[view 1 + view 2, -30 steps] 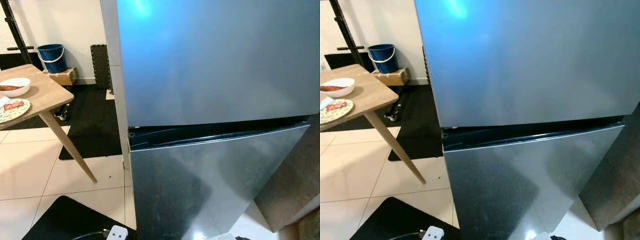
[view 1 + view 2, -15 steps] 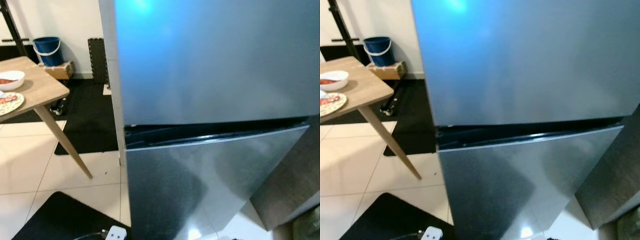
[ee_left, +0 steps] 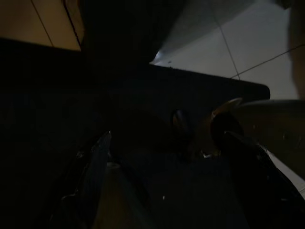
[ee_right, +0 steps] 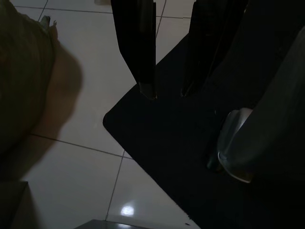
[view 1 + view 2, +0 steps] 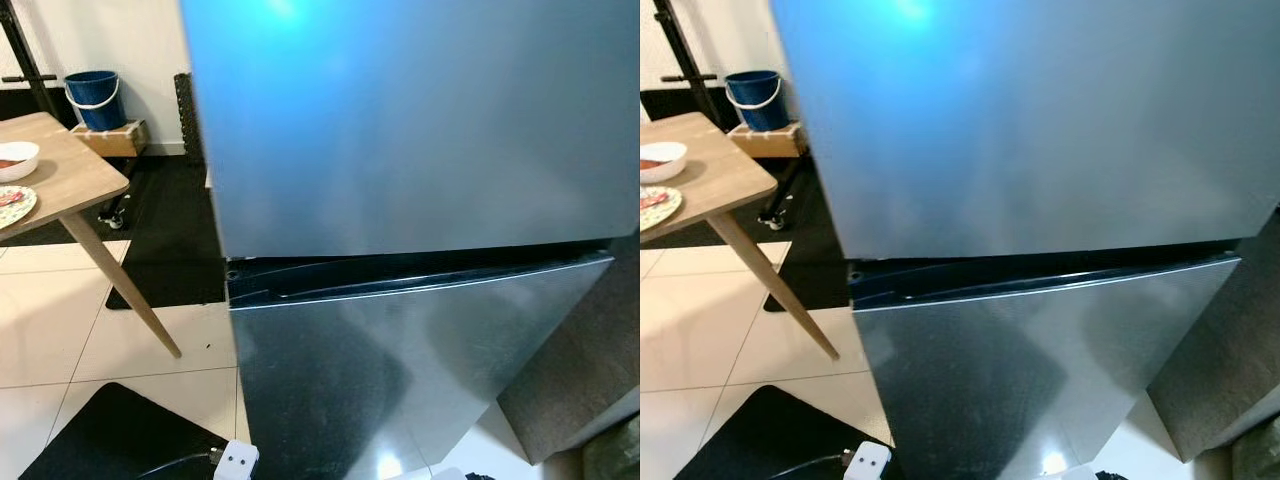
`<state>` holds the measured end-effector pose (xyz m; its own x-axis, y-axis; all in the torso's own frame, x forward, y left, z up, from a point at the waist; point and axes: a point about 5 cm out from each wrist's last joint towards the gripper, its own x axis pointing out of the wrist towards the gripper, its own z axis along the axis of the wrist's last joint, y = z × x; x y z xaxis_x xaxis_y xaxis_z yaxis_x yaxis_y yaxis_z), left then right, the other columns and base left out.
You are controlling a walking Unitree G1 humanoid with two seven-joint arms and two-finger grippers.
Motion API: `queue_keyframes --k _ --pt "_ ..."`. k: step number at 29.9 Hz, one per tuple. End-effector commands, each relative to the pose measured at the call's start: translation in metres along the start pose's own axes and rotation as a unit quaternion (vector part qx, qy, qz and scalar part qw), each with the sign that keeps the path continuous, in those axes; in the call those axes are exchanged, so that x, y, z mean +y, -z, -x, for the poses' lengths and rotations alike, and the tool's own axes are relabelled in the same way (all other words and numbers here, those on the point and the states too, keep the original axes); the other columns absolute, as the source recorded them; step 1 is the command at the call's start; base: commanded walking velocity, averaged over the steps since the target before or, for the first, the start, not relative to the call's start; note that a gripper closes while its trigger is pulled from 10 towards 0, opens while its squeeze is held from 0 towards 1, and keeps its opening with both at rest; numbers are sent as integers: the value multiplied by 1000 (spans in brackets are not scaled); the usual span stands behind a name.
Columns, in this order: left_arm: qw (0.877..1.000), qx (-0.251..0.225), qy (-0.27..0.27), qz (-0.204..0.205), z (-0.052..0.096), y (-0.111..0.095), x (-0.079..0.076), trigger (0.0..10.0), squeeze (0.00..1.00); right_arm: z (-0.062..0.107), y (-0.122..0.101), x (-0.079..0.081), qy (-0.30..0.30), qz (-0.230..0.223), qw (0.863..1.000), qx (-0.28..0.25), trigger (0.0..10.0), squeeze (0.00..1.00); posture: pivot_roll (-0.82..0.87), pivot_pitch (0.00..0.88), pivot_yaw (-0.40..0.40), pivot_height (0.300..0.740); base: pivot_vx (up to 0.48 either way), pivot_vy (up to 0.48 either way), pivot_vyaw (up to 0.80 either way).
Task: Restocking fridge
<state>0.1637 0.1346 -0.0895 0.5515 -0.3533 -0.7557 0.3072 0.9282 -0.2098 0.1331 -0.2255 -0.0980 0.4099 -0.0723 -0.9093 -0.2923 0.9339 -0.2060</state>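
Compared with a second ago, your head views have swung: the fridge's upper door (image 5: pixel 420 120) now spreads further left across the frame, and the bench (image 5: pixel 55 185) sits nearer the left edge with less of it showing. The fridge's doors themselves have swung out a little at their left edge.

Right gripper (image 4: pixel 167 93): hanging over the floor, jaws released, two black fingers (image 4: pixel 138 47) apart with a gap between their tips, nothing held. Under it you have a black mat (image 4: pixel 190 143) on pale floor tiles (image 4: pixel 71 167); a rounded pale part, too dim to name, stands at the mat's far side.

Left gripper (image 3: pixel 167 167): hanging in deep shade, jaws spread, fingers (image 3: pixel 90 176) well apart and holding nothing. Beyond them, a dark mat and a patch of light tile.

Fridge: directly ahead and close, steel-grey, with a blue glare at the top of the upper door. Both doors stand slightly ajar at the left edge; a dark seam runs between the upper door and the lower door (image 5: pixel 400 370).

Surface, left of the fridge: wooden bench on a slanted leg (image 5: pixel 120 285), carrying a white bowl (image 5: pixel 15 160) with something red in it and a patterned plate (image 5: pixel 12 205) just beside it, both cut by the frame edge.

Room: cream tile floor (image 5: pixel 50 330); black matting (image 5: pixel 160 240) behind the bench; a blue bucket (image 5: pixel 92 98) on a low wooden box (image 5: pixel 110 138) by the white wall; a black stand (image 5: pixel 25 60) at the far left. Near your feet, another black mat (image 5: pixel 110 435) with a white part of your own arm and its cable above it. Grey-brown upholstery (image 5: pixel 590 360) stands right of the fridge.
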Motion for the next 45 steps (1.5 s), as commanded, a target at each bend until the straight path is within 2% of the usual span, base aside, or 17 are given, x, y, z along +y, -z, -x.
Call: queue_keyframes --k 1,4,5,7,11,12,13,14,18,23,24,25,26,27,29,41,45 --pt "1000 -13 1 -1 0 -5 1 10000 0 0 3 1 -1 -1 1000 4 10000 0 -55 0 -20 740 0 0 0" --pt "999 -38 4 -14 -2 -16 2 10000 0 0 3 1 -1 0 1000 4 10000 0 -55 0 -18 740 0 0 0" --pt "997 -65 12 -31 -3 -26 1 10000 0 0 3 1 -2 -1 1000 4 10000 0 -55 0 -18 740 0 0 0" --pt "994 -93 31 -37 -4 -37 -2 10000 0 0 4 2 -2 0 1000 4 10000 0 -54 0 -18 740 0 0 0" --pt "992 -113 44 -44 -5 -46 -5 10000 0 0 4 2 -2 0 1000 4 10000 0 -54 0 -18 740 0 0 0" --pt "989 -122 54 -62 -5 -51 -7 10000 0 0 4 2 -2 0 1000 5 10000 0 -54 0 -18 740 0 0 0" --pt "982 -133 78 -111 -6 -59 -13 10000 0 0 4 2 -2 0 1000 5 10000 0 -52 0 -18 740 0 0 0" --pt "978 -135 88 -131 -6 -61 -16 10000 0 0 4 2 -2 0 1000 5 10000 0 -52 0 -18 740 0 0 0" --pt "974 -137 98 -153 -7 -63 -19 10000 0 0 4 2 -2 -1 1000 5 10000 0 -52 0 -18 740 0 0 0" --pt "962 -166 126 -176 -7 -76 -27 10000 0 0 4 3 -3 -1 1000 5 10000 0 -51 0 -18 740 0 0 0" --pt "960 -173 131 -179 -7 -80 -29 1176 0 0 4 3 -4 0 1000 6 10000 0 -51 0 -18 740 0 0 0" --pt "957 -181 132 -183 -8 -84 -30 1176 0 0 5 3 -4 0 1000 6 10000 0 -51 0 -18 740 0 0 0" --pt "954 -193 134 -185 -8 -91 -30 0 0 0 4 3 -4 0 1000 6 10000 0 -51 0 -18 740 0 0 0" --pt "954 -193 134 -185 -8 -91 -30 0 0 0 4 3 -4 0 1000 6 10000 0 -51 0 -18 740 0 0 0" --pt "947 -213 139 -195 -7 -104 -31 0 0 0 3 3 -4 1 1000 4 10000 0 -51 0 -18 740 0 0 0" --pt "932 -251 137 -221 -3 -125 -28 0 0 0 3 2 -3 2 1000 4 10000 0 -52 0 -18 740 0 0 0" --pt "924 -277 132 -228 0 -138 -27 0 0 0 3 3 -4 2 1000 4 10000 0 -51 0 -18 740 0 0 0"
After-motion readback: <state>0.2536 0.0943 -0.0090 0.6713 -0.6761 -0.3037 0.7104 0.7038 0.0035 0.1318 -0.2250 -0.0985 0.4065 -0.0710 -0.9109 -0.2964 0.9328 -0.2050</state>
